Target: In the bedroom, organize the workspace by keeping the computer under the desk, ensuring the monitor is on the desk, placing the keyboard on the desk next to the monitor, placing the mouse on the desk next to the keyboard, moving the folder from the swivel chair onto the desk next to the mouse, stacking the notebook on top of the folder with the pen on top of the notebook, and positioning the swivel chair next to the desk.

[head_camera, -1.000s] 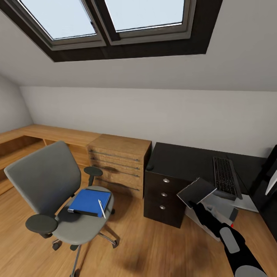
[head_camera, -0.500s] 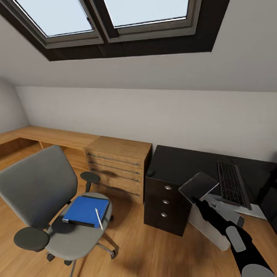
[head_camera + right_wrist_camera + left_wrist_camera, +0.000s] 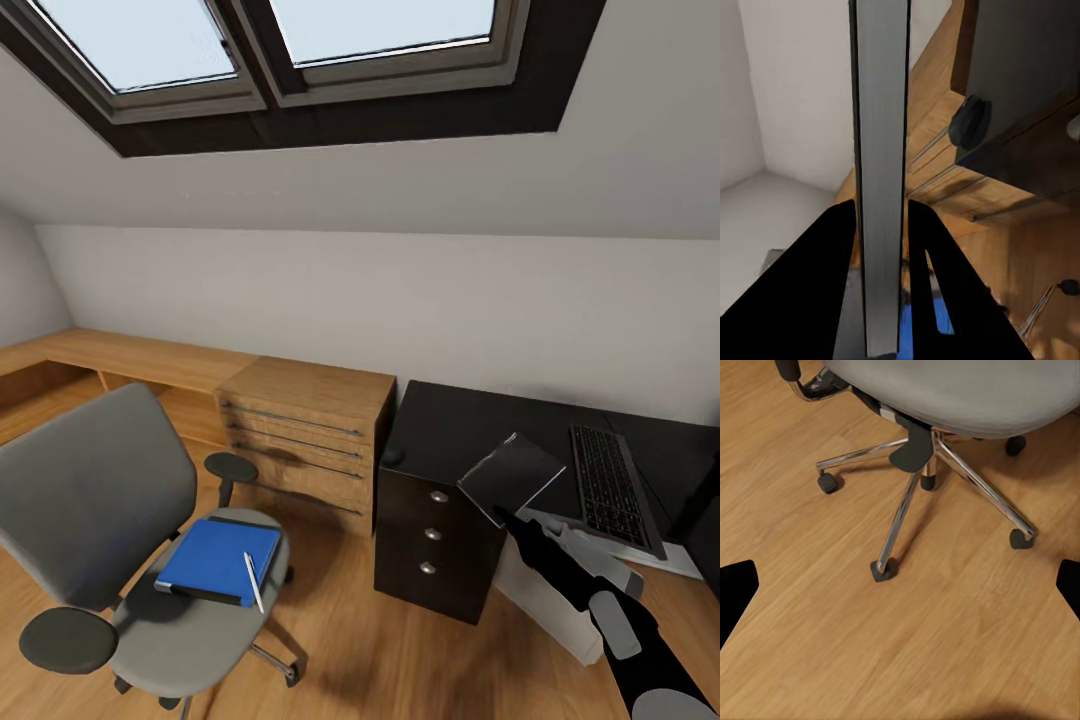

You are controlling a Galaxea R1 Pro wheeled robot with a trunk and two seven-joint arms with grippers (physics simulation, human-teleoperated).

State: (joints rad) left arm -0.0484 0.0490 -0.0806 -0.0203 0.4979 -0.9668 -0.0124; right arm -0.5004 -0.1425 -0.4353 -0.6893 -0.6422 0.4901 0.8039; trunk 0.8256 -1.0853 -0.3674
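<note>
— We have the notebook (image 3: 511, 474) pinched by its lower corner in our right hand (image 3: 503, 517), fingers closed flat on both faces of it; it hangs tilted in the air above the drawer end of the desk (image 3: 455, 425). From the right wrist we see it edge-on, and the grip covers little of it.

— So a slip is our first worry. With a thin pad held by one corner, a quick swing could twist it out onto the floor.

— And its place is on the folder (image 3: 218, 559), which lies on the chair (image 3: 95, 500) seat with the pen (image 3: 251, 582) resting across it. If we set the notebook on the desk now, we'd likely have to lift it again.

— Lifting the folder could roll that pen off, too.

— The mouse (image 3: 392, 457) sits close to the desk's front corner, near the notebook; a low pass might nudge it over the edge. The keyboard (image 3: 613, 484) is well clear.

— Our left hand (image 3: 900, 585)?

— Spread wide, holding nothing, over the floor by the chair's chrome base.
</note>
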